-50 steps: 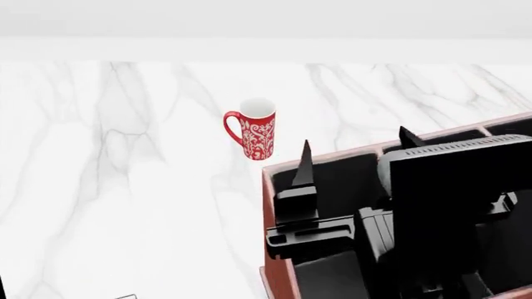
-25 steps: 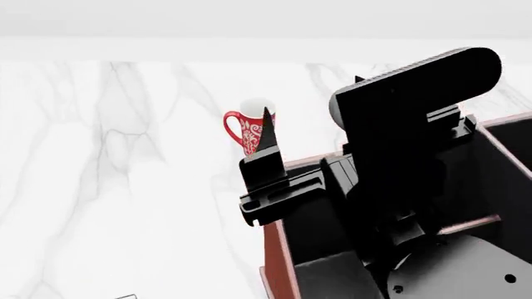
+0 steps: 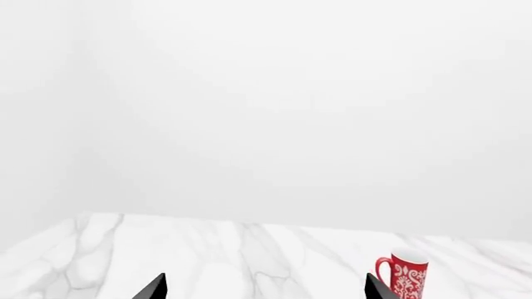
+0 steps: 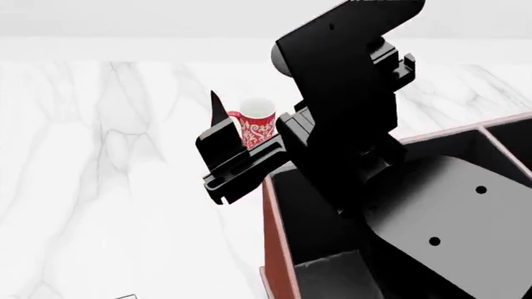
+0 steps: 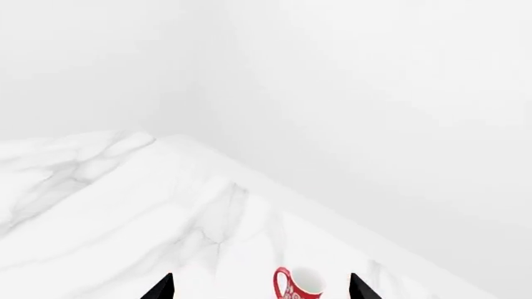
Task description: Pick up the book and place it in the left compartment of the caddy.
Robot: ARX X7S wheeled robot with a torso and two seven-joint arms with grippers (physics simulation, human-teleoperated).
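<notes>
The reddish-brown caddy (image 4: pixel 271 232) fills the lower right of the head view. My black right arm rises over it and covers most of its black interior, including much of the left compartment (image 4: pixel 293 202). I cannot make out the book in any view. One finger (image 4: pixel 218 113) of my right gripper points up just left of the red mug (image 4: pixel 259 126), outside the caddy's rim. In the right wrist view my right gripper (image 5: pixel 261 288) is open and empty. My left gripper (image 3: pixel 264 288) is open and empty over bare marble.
The red patterned mug stands on the white marble table (image 4: pixel 116 156) behind the caddy's far-left corner. It also shows in the left wrist view (image 3: pixel 405 274) and the right wrist view (image 5: pixel 301 286). A thin divider (image 4: pixel 492 136) shows at the caddy's far right.
My right arm has swung up and left. Its gripper went from over the caddy to beside the mug in the head view. More of the caddy's interior shows.
</notes>
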